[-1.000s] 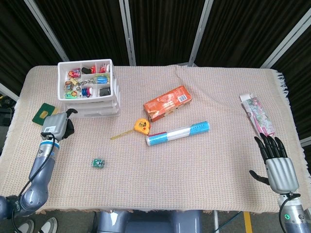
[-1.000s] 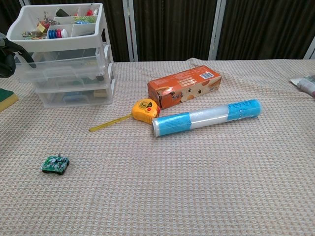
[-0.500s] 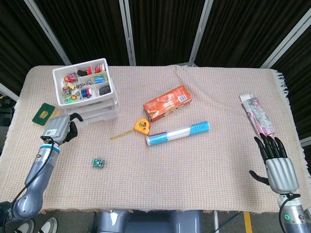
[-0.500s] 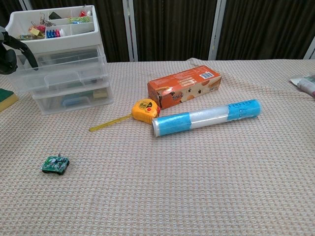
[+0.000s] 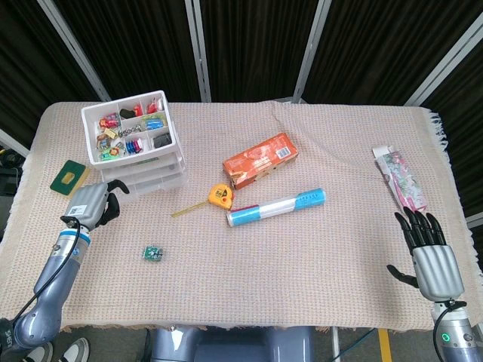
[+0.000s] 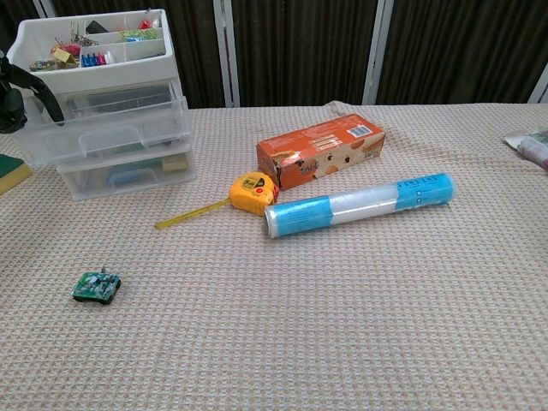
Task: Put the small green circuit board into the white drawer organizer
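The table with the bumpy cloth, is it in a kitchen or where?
Probably a robot test room, not a kitchen. The cloth-covered table holds odd bits: a white drawer organizer of small parts, a tape measure and a tiny green circuit board, with dark curtains behind.

Organizer (image 5: 136, 143): far left on my bench (image 5: 302, 271).
Circuit board (image 5: 153, 253): in front of it.
Tape measure (image 5: 220, 196): between organizer and tube (image 5: 276, 207).
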